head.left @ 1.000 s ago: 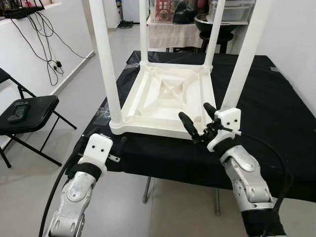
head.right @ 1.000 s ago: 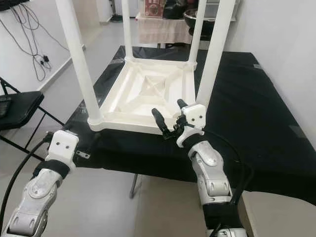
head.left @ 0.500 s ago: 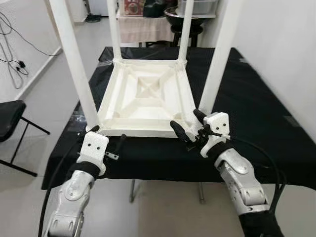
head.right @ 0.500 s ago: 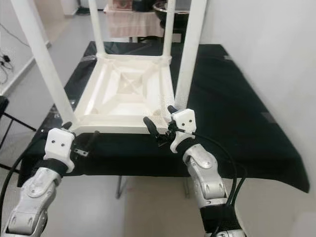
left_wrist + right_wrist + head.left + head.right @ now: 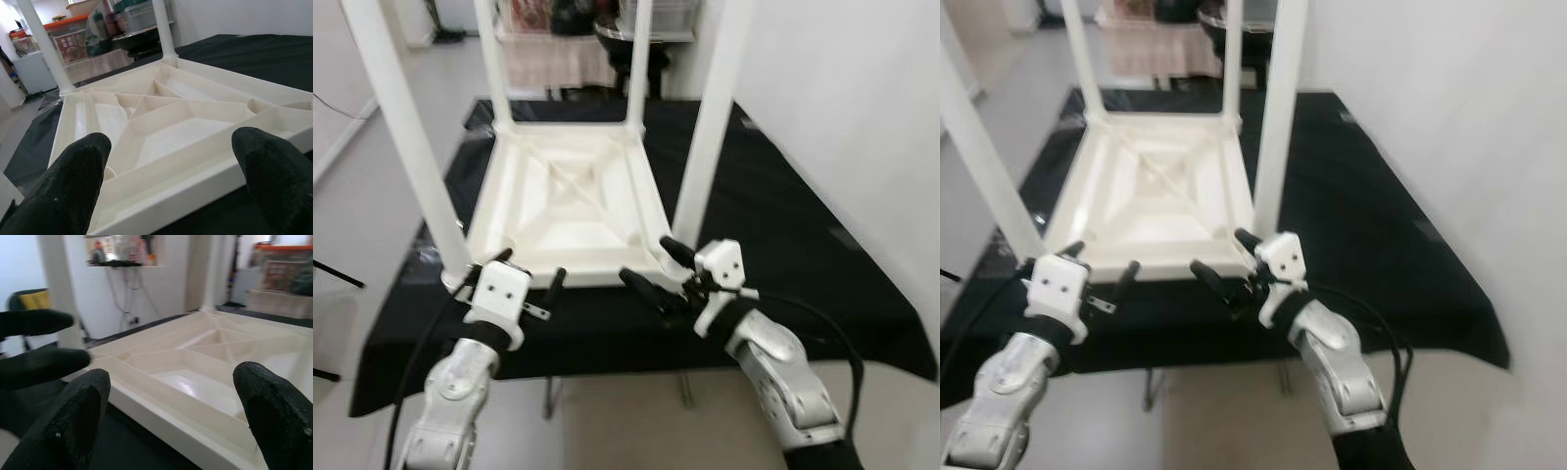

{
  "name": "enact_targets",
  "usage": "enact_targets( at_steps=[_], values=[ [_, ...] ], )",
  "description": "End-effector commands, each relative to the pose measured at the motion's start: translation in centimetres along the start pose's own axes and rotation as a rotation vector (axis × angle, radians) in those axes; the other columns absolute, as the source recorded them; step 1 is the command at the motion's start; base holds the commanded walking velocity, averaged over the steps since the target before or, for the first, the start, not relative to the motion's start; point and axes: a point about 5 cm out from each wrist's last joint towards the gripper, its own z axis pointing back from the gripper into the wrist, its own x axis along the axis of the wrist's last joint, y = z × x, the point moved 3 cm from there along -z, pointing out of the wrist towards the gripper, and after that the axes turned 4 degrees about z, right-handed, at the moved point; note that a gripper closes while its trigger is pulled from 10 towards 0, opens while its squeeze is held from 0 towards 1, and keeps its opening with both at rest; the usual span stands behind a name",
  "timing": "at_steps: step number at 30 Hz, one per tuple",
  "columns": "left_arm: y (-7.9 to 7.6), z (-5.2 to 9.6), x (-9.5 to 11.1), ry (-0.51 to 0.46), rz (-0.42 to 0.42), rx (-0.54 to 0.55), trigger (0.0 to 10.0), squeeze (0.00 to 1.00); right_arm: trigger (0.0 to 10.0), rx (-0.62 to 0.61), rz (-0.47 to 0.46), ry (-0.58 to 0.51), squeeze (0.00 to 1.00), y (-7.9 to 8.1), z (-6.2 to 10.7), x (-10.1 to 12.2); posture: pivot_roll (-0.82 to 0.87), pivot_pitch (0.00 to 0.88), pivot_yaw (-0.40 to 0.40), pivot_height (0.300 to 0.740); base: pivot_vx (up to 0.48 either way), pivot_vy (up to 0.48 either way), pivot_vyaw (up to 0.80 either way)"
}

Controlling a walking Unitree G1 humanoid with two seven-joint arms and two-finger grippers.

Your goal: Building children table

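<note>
A black-covered bench (image 5: 803,211) carries the white table (image 5: 563,201), which lies upside down with its ribbed underside up and its four legs rising out of frame; one near leg (image 5: 710,127) stands at the corner closest to the right arm. The table sits toward the bench's near edge. The right gripper (image 5: 658,272) hovers at the table's near rim beside that leg, its two black fingers spread wide and holding nothing. The left gripper (image 5: 529,274) hovers at the near rim by the opposite near corner, fingers likewise spread apart and empty. In both wrist views the rim of the table lies between and beyond the parted fingertips (image 5: 73,166), untouched.
</note>
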Motion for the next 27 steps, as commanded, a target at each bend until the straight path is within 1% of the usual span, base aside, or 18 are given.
enact_targets(
  at_steps=[1, 2, 4, 8, 11, 13, 14, 15, 16, 18, 19, 20, 22, 24, 25, 26, 27],
  values=[
    [-0.2, 0.1, -0.2, 0.013, 0.013, -0.008, 10.0, 0.00, 10.0, 0.044, 0.010, 0.006, 0.00, 0.5, 0.2, 0.0, 0.10, 0.042, -0.053, 0.740, 0.274, 0.000, 0.00],
    [-0.2, 0.1, -0.1, 0.013, 0.013, -0.009, 10.0, 0.00, 10.0, 0.068, 0.011, 0.001, 0.00, 0.8, 0.3, 0.1, 0.10, 0.043, -0.053, 0.740, 0.270, 0.000, 0.80],
    [-0.2, 0.2, -0.1, 0.013, 0.013, -0.009, 10.0, 0.00, 10.0, 0.084, -0.023, -0.022, 0.00, 0.9, 0.4, 0.3, 0.10, 0.043, -0.052, 0.740, 0.272, 0.000, 0.80],
    [-0.3, 0.2, -0.1, 0.012, 0.012, -0.013, 10.0, 0.00, 10.0, 0.099, -0.028, 0.015, 0.00, 1.1, 0.5, -0.2, 0.10, 0.045, -0.052, 0.740, 0.271, 0.000, 0.00],
    [-0.5, 0.3, -0.1, 0.013, 0.016, -0.018, 10.0, 0.00, 10.0, 0.106, -0.044, 0.005, 0.00, 1.4, 0.8, -0.2, 0.10, 0.049, -0.051, 0.740, 0.273, 0.000, 0.00],
    [-1.2, 0.6, -0.3, 0.025, 0.040, -0.048, 10.0, 0.00, 10.0, 0.112, -0.044, 0.010, 0.00, 1.5, 1.1, -0.4, 0.10, 0.050, -0.050, 0.740, 0.000, 0.000, 0.00],
    [-1.2, 0.6, -0.3, 0.025, 0.040, -0.048, 10.0, 0.00, 10.0, 0.112, -0.044, 0.010, 0.00, 1.5, 1.1, -0.4, 0.10, 0.050, -0.050, 0.740, 0.000, 0.000, 0.00],
    [-2.0, 0.9, -0.5, 0.039, 0.040, -0.091, 10.0, 0.00, 10.0, 0.118, -0.056, 0.007, 0.00, 1.6, 1.4, -0.5, 0.10, 0.052, -0.050, 0.740, 0.000, 0.000, 0.00],
    [-2.0, 0.9, -0.5, 0.039, 0.040, -0.091, 10.0, 0.00, 10.0, 0.118, -0.056, 0.007, 0.00, 1.6, 1.4, -0.5, 0.10, 0.052, -0.050, 0.740, 0.000, 0.000, 0.00],
    [-3.9, 1.6, -0.8, 0.055, 0.038, -0.201, 10.0, 0.00, 10.0, 0.145, -0.079, 0.007, 0.00, 1.9, 2.0, -0.5, 0.10, 0.054, -0.048, 0.740, 0.000, 0.000, 0.00],
    [-3.9, 1.6, -0.8, 0.055, 0.038, -0.201, 10.0, 0.00, 10.0, 0.145, -0.079, 0.007, 0.00, 1.9, 2.0, -0.5, 0.10, 0.054, -0.048, 0.740, 0.000, 0.000, 0.00],
    [-4.4, 1.8, -0.8, 0.056, 0.035, -0.226, 10.0, 0.00, 10.0, 0.169, -0.081, 0.010, 0.00, 2.0, 2.3, -0.5, 0.10, 0.055, -0.047, 0.740, 0.000, 0.000, 0.00],
    [-4.4, 1.8, -0.6, 0.049, 0.021, -0.236, 10.0, 0.00, 10.0, 0.200, -0.077, 0.007, 0.00, 2.0, 3.0, -0.2, 0.10, 0.055, -0.047, 0.740, 0.000, 0.000, 0.00],
    [-4.4, 1.8, -0.6, 0.049, 0.021, -0.236, 10.0, 0.00, 10.0, 0.200, -0.077, 0.007, 0.00, 2.0, 3.0, -0.2, 0.10, 0.055, -0.047, 0.740, 0.000, 0.000, 0.00],
    [-4.3, 1.9, -0.3, 0.042, 0.007, -0.236, 10.0, 0.00, 10.0, 0.216, -0.068, -0.020, 0.00, 1.8, 3.7, 0.9, 0.09, 0.063, -0.046, 0.740, 0.000, 0.000, 0.00],
    [-4.3, 1.9, -0.3, 0.042, 0.007, -0.236, 10.0, 0.00, 10.0, 0.216, -0.068, -0.020, 0.00, 1.8, 3.7, 0.9, 0.09, 0.063, -0.046, 0.740, 0.000, 0.000, 0.00],
    [-4.3, 2.1, -0.2, 0.042, 0.000, -0.231, 10.0, 0.00, 10.0, 0.226, -0.064, -0.040, 0.00, 1.7, 4.1, 1.7, 0.08, 0.068, -0.042, 0.740, 0.000, 0.000, 0.00]
  ],
)
